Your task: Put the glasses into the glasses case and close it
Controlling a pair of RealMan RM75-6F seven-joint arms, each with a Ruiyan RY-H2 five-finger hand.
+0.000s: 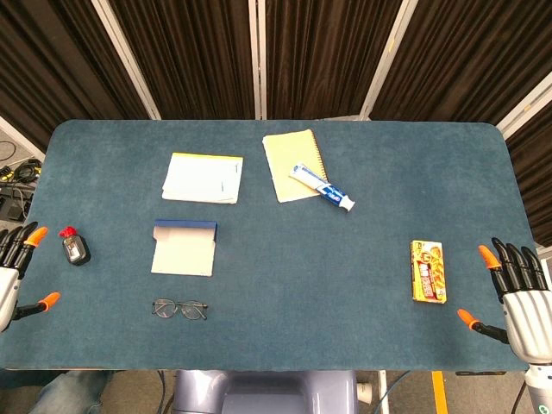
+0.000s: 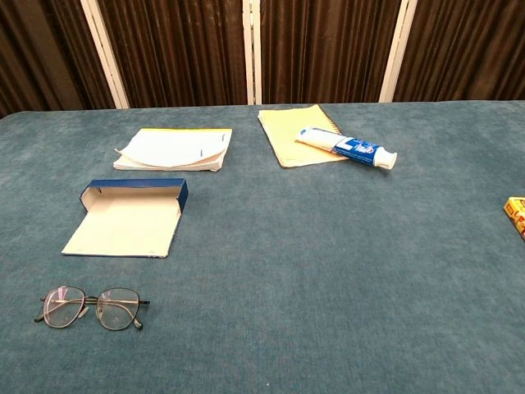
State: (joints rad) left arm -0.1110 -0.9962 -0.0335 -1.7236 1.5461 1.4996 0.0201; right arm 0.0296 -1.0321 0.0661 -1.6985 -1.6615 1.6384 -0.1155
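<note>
Thin dark-framed glasses (image 1: 180,309) (image 2: 91,307) lie flat near the table's front edge, left of centre. Just behind them the glasses case (image 1: 184,247) (image 2: 128,218) lies open, a blue box with its cream flap folded toward the front. My left hand (image 1: 12,269) hovers at the far left edge with fingers spread and nothing in it. My right hand (image 1: 517,290) hovers at the far right edge, also spread and holding nothing. Neither hand shows in the chest view.
A small dark bottle with a red cap (image 1: 75,247) lies near the left hand. A white booklet (image 1: 203,178), a yellow spiral notepad (image 1: 293,165) with a toothpaste tube (image 1: 323,189) on it lie at the back. A yellow-red box (image 1: 428,271) lies right.
</note>
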